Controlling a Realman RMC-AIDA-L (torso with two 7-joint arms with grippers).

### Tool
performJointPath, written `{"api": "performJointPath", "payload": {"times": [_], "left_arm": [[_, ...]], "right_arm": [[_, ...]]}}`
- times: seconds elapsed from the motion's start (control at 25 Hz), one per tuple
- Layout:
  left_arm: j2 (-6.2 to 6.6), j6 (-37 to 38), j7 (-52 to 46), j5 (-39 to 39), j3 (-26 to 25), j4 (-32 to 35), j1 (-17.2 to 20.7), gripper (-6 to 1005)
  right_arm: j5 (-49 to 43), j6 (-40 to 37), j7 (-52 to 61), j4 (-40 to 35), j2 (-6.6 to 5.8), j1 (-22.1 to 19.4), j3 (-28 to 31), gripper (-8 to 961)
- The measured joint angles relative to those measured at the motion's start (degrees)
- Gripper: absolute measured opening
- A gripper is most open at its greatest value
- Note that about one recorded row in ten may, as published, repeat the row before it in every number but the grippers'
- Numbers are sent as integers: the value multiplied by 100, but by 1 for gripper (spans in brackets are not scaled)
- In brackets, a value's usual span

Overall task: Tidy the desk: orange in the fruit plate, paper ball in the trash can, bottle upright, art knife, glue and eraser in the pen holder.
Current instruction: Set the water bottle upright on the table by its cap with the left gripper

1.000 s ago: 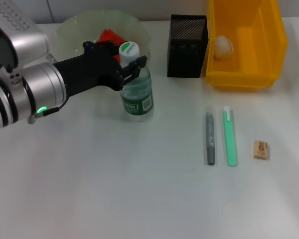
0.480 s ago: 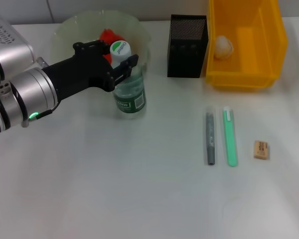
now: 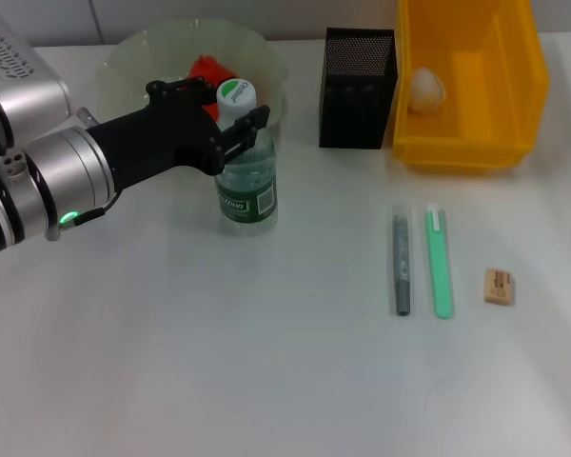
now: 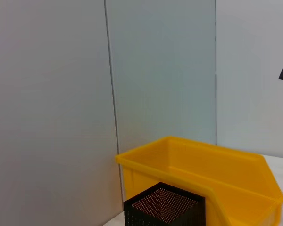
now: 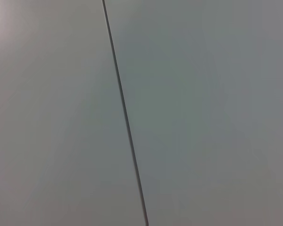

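Note:
The clear bottle (image 3: pixel 246 186) with its green label and white-and-green cap stands upright on the table in front of the fruit plate (image 3: pixel 133 49). My left gripper (image 3: pixel 246 129) is shut on its neck, just below the cap. The orange (image 3: pixel 206 68) lies in the fruit plate, partly hidden by my gripper. The paper ball (image 3: pixel 426 88) lies in the yellow trash can (image 3: pixel 471 143). The grey glue stick (image 3: pixel 401 265), the green art knife (image 3: pixel 441 262) and the tan eraser (image 3: pixel 498 287) lie on the table at the right. The black mesh pen holder (image 3: pixel 359 88) stands beside the trash can. My right gripper is out of view.
The left wrist view shows the trash can (image 4: pixel 203 172) and the pen holder (image 4: pixel 162 207) against a grey wall. The right wrist view shows only wall. The white table (image 3: pixel 219 362) runs bare toward the front.
My left gripper has moved left and a little back toward the fruit plate, taking the upright bottle with it.

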Motion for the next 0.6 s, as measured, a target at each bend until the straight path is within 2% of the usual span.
{"api": "performJointPath", "payload": {"times": [0.32, 0.6], "left_arm": [[8, 164, 49, -8, -108, -9, 4, 473], [1, 543, 61, -42, -360, -8, -74, 537]], "right_arm": [[-42, -2, 176, -108, -4, -59, -394, 617], [-862, 16, 958, -761, -12, -100, -528, 617]]}}
